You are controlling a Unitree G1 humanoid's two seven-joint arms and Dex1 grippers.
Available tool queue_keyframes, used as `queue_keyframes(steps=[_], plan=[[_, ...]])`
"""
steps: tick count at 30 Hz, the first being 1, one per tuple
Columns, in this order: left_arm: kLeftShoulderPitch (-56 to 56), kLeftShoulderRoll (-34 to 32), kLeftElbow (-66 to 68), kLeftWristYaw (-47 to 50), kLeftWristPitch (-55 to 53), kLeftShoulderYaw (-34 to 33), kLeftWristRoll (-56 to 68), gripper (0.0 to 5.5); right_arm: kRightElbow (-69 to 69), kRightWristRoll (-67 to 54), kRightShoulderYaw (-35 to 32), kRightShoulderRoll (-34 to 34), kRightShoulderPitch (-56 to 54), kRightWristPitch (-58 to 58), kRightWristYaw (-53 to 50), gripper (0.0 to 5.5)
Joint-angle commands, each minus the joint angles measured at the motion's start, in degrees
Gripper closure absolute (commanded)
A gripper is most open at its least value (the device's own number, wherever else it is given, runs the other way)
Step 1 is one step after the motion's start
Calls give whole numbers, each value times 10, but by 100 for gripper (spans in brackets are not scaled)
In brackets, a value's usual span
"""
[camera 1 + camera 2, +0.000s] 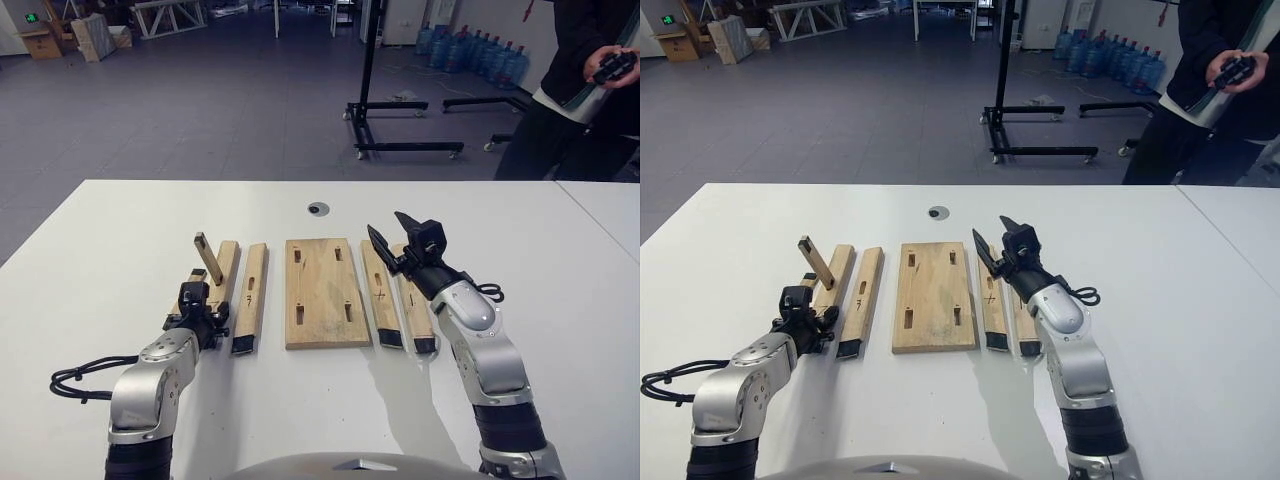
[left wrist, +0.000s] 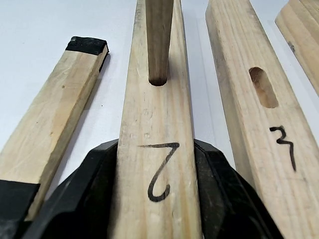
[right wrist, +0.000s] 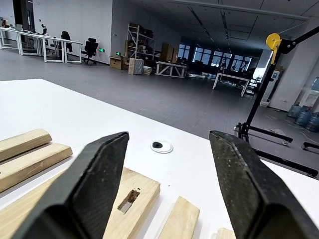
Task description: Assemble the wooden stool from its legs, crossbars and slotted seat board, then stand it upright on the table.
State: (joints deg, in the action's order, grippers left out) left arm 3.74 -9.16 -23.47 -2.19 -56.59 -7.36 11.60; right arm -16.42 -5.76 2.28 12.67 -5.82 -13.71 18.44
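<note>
Our left gripper (image 1: 203, 306) is clamped on a pale wooden leg (image 2: 154, 124) marked 2, a crossbar (image 2: 160, 35) pegged in its slot; our right gripper (image 1: 390, 232) hangs spread above two legs (image 1: 381, 295) beside the four-slot seat board (image 1: 325, 292), flat on the table (image 1: 120, 230)

I count one seat board (image 1: 322, 295) lying between my two grippers, with four slots (image 1: 299, 256) cut in it. Legs, four in all. Two lie just under my right gripper (image 1: 383, 221): the inner right leg (image 1: 380, 300) and the outer right leg (image 1: 415, 318). Two are at my left gripper (image 1: 197, 297): the leg marked 2 (image 2: 158, 124) is clamped in its jaws, with the leg marked 3 (image 2: 249, 94) just beside it. One crossbar (image 1: 208, 257) stands in the leg marked 2. One more black-tipped piece (image 2: 55, 104) lies on the outer side of my left jaws; leg or crossbar, I cannot tell. One round grommet (image 1: 318, 209) lies beyond both jaws.
</note>
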Motion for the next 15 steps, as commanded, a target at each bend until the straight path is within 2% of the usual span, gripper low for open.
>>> queue_keyframes(steps=[1, 3, 5, 8, 12, 15], plan=[[-54, 22, -5, 2, 81, -39, 18, 348, 7, 0, -8, -2, -19, 2, -10, 257], [-100, 34, -9, -6, 113, -78, 56, 348, 7, -13, -17, -3, -33, 4, -8, 257], [-141, 20, -6, -44, 157, -84, 80, 348, 11, -53, -37, -11, -51, -19, -2, 257], [-185, 2, -6, -128, 213, -76, 134, 348, 1, -221, -103, -44, -82, -115, 10, 257], [-204, 23, 37, -249, 155, -88, 319, 348, -4, -508, -169, -36, -105, -258, 82, 189], [-185, 10, 77, -342, 110, -59, 397, 348, 6, -644, -176, -37, -114, -314, 122, 140]])
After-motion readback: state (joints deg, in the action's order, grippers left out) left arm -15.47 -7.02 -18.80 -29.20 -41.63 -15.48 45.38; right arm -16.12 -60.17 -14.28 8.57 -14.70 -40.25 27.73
